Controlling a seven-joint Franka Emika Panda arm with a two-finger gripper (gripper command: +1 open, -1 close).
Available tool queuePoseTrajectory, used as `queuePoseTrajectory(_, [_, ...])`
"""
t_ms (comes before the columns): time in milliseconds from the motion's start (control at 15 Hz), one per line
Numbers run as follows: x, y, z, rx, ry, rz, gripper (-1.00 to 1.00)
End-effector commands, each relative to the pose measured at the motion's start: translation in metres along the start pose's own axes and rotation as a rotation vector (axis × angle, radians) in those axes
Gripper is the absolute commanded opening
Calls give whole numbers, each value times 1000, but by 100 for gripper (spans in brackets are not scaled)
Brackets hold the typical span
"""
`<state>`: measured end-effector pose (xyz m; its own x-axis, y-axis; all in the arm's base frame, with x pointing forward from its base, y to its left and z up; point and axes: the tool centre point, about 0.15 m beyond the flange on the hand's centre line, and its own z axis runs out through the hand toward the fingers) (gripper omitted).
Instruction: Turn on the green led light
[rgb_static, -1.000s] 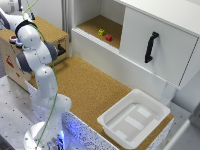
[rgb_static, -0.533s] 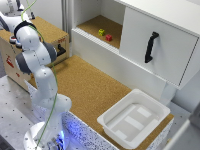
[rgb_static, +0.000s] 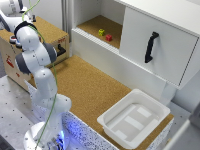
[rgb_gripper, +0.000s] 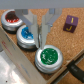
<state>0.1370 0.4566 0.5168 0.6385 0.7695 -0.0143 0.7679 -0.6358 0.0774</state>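
In the wrist view, the green led light button (rgb_gripper: 48, 56) sits in a silver ring on the wooden box top, and I see no glow on it. A blue button (rgb_gripper: 26, 35) and a red button (rgb_gripper: 12, 21) stand in a row beyond it. My gripper (rgb_gripper: 38, 42) hangs over the gap between the blue and green buttons. Its two fingers converge at the tips with nothing held. In the exterior view the arm (rgb_static: 32, 50) bends over the wooden box (rgb_static: 49, 31) at the exterior view's left and hides the gripper.
A purple block (rgb_gripper: 70, 23) with a yellow letter lies near the buttons. A white cabinet holds a yellow block (rgb_static: 101, 32) and a red block (rgb_static: 108, 37) in its open shelf, beside a door with a black handle (rgb_static: 151, 47). A white tray (rgb_static: 150, 102) sits on the cork table.
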Motion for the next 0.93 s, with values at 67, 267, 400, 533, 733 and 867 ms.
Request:
queuePoseTrajectory(67, [-28, 17, 53, 154, 154, 99, -100])
queuePoseTrajectory(267, [-27, 29, 65, 173, 172, 149, -100])
queuePoseTrajectory(400, [-21, 35, 73, 192, 186, 176, -100])
queuePoseTrajectory(533, [-13, 35, 76, 191, 202, 173, -100])
queuePoseTrajectory(733, [-2, 31, 75, 192, 217, 163, -100])
queuePoseTrajectory(867, [2, 24, 77, 177, 202, 143, -100])
